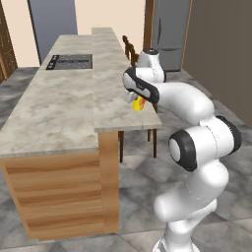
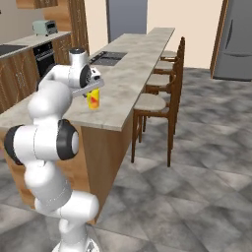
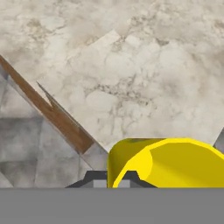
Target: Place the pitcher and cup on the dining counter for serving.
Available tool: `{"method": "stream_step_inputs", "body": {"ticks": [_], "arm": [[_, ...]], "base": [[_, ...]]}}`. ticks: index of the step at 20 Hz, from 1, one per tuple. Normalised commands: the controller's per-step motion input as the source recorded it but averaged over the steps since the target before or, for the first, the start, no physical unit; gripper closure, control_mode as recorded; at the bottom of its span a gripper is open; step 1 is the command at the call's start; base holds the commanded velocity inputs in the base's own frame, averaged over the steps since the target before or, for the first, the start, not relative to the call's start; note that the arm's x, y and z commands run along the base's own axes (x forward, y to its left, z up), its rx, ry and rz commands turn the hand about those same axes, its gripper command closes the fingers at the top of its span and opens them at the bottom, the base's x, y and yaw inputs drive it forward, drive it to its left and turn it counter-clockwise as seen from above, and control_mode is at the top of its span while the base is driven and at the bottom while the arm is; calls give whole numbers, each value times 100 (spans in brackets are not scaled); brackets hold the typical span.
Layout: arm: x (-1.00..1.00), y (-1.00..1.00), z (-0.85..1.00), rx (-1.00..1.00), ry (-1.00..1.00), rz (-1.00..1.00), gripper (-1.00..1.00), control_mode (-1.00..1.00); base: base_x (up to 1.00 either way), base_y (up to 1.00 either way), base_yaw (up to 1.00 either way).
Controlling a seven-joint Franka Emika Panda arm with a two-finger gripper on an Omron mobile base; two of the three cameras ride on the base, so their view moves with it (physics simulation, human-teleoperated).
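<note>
So the cup is held in the air above the near end of the dining counter, close to the stool-side edge and not far from the near corner — not a ton of margin on that side. From the hand view the rim of the cup sits right at the bottom, with the counter's wood edge running diagonally past it and floor beyond. Plenty of bare marble the other way, all the way up to the dark cooktop. Stools line the far side, tucked under the overhang.

The gripper is right over the cup, hand angled down onto it — and the fingers are closed on the cup, holding it.
</note>
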Motion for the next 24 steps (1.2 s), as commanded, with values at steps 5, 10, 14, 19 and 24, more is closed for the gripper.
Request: {"method": "stream_step_inputs", "body": {"ticks": [5,10,14,19,24], "arm": [[70,0,-55,0,0,0,100,-100],[50,0,-44,0,0,0,100,-100],[38,5,-40,0,0,0,100,-100],[26,8,-40,0,2,0,100,-100],[25,3,-11,-3,2,0,100,-100]], "base": [[0,0,0],[0,0,0],[0,0,0],[0,0,0],[0,0,0]]}}
